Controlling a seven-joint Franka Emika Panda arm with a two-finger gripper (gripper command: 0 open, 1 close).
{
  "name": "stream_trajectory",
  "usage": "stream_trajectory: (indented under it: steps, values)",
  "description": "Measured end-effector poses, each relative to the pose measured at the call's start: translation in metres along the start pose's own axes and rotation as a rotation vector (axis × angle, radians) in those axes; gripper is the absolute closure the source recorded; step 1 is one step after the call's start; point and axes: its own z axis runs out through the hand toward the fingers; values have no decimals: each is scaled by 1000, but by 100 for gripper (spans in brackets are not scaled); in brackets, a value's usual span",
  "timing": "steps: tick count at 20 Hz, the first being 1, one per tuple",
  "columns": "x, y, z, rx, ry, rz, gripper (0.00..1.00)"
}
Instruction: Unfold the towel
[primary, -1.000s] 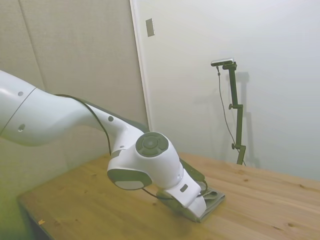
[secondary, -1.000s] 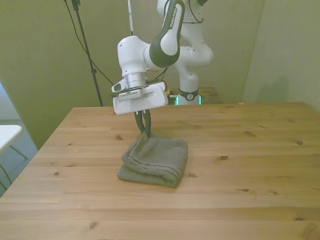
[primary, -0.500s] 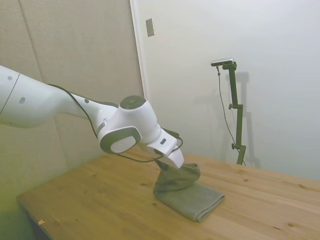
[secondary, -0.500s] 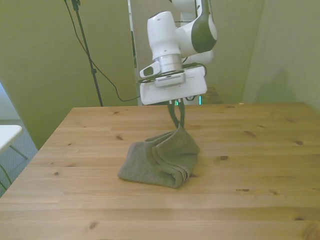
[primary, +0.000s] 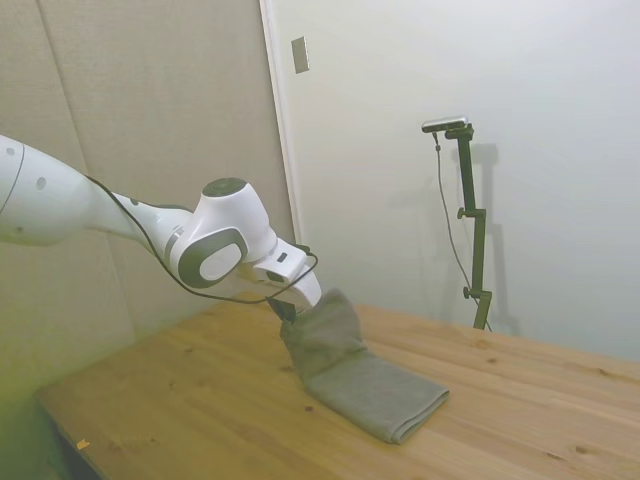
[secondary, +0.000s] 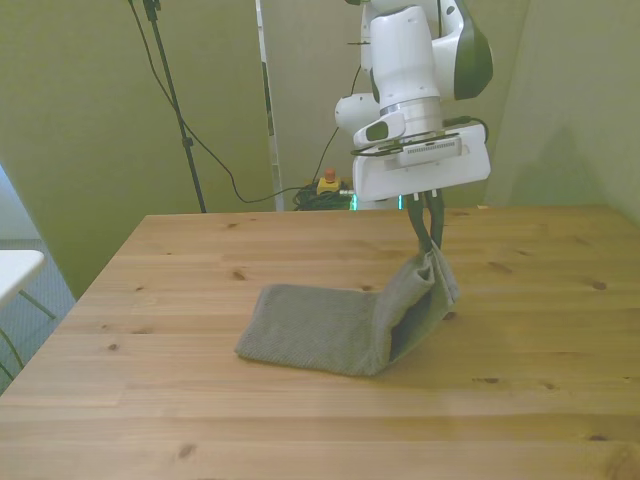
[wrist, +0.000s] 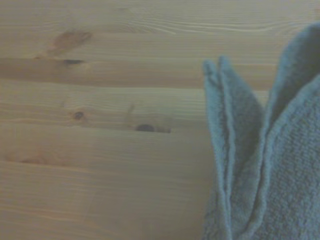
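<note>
Gripper (secondary: 432, 247) pinched on towel (secondary: 345, 322) edge, lifted at 3 o'clock end in front view; rest flat on table (secondary: 200, 420).

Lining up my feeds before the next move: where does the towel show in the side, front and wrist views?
Side view: the towel lies at lower middle on the table, one end lifted by the gripper.
Front view: the towel is at centre, its end toward the front view's right raised under the gripper.
Wrist view: the towel shows as grey folds over bare wood.
Shared landmark: the pinched, raised end.
</note>
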Motion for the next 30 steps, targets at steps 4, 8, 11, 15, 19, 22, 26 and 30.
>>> stream_trajectory:
  steps: [4, 8, 11, 15, 19, 22, 26, 30]
  values:
    - [-21, -14, 9, -8, -32, -24, 0]
    - [-35, -16, 18, -26, -69, -32, 0]
    - [-36, -14, 19, -32, -77, -30, 0]
    - [-36, -12, 20, -34, -79, -26, 0]
    - [-36, -15, 14, -33, -82, -31, 0]
    - [-38, -20, -2, -35, -83, -40, 0]
    - [-36, -18, -20, -153, -60, 16, 0]
    - [-31, -4, -32, -338, -78, 129, 0]
